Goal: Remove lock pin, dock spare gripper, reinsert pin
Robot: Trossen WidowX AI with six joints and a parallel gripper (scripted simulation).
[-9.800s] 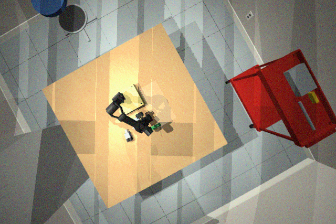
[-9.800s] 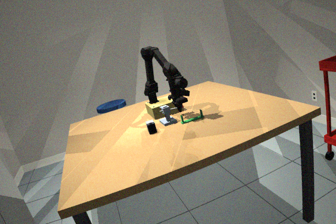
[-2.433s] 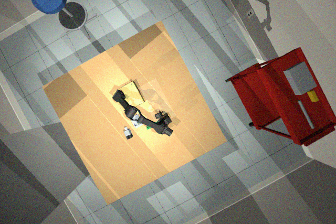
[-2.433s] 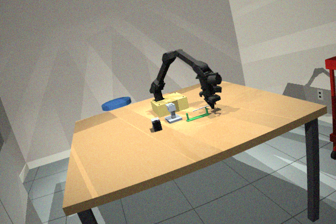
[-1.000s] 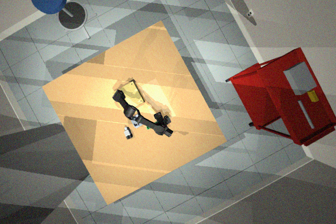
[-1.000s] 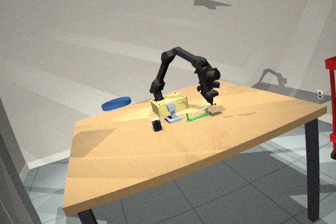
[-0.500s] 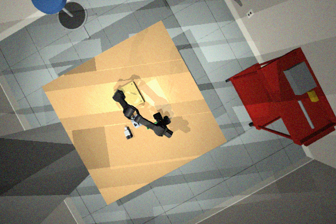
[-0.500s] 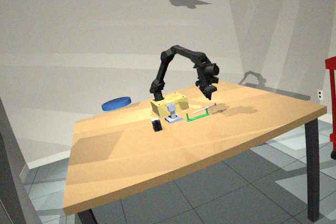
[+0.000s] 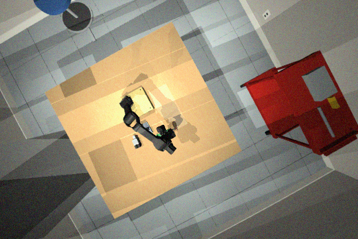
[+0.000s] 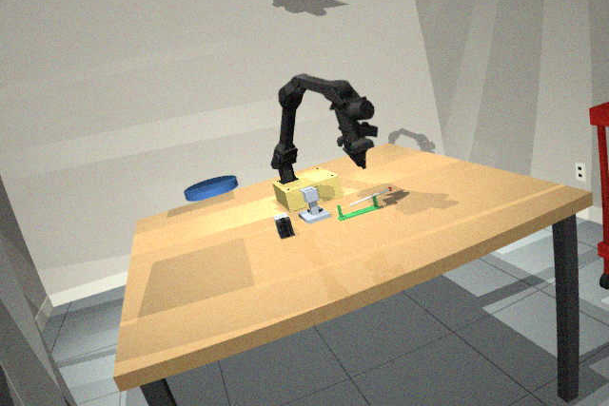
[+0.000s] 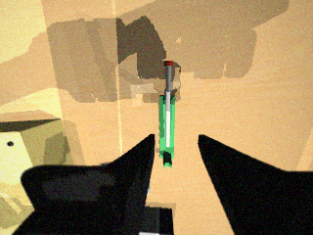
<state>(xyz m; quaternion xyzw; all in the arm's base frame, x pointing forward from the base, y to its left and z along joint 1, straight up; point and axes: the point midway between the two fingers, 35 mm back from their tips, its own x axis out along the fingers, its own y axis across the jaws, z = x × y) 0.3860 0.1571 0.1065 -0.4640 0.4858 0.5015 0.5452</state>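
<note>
Top view: the black arm [image 9: 146, 135] [image 10: 286, 131] reaches over the wooden table [image 9: 184, 155] [image 10: 343, 263], its body covering most of the green cradle [image 9: 158, 135] [image 10: 361, 212] [image 11: 171, 132]. Only a scrap of green shows, and the pin cannot be made out with certainty. The spare gripper [image 9: 136, 141] [image 10: 284, 225], black with a white end, sits apart from the arm. This view alone shows the blue stool's dark round base [image 9: 76, 16] and the full top of the red cart [image 9: 265, 88] [image 10: 599, 114].

Exterior view: the grey mount [image 9: 147, 126] [image 10: 313, 206] is seen here in profile, its block raised on a post above a flat foot, near the yellow box [image 9: 144, 102] [image 10: 301, 192] [image 11: 29, 157]. No pin is visible through the block. The pin [image 10: 371, 196] [image 11: 168, 108] lies tilted at the cradle, red-headed end raised over one upright. The claw [image 10: 363, 165] [image 11: 176, 138] hangs above the cradle, with a visible gap to the pin.

Wrist view: the claw is partly spread, its two fingers well separated and nothing pinched. The pin runs lengthwise over the cradle, red head farthest from the claw. In this picture its near end appears between the fingers, nearer the left-hand one in the frame.
</note>
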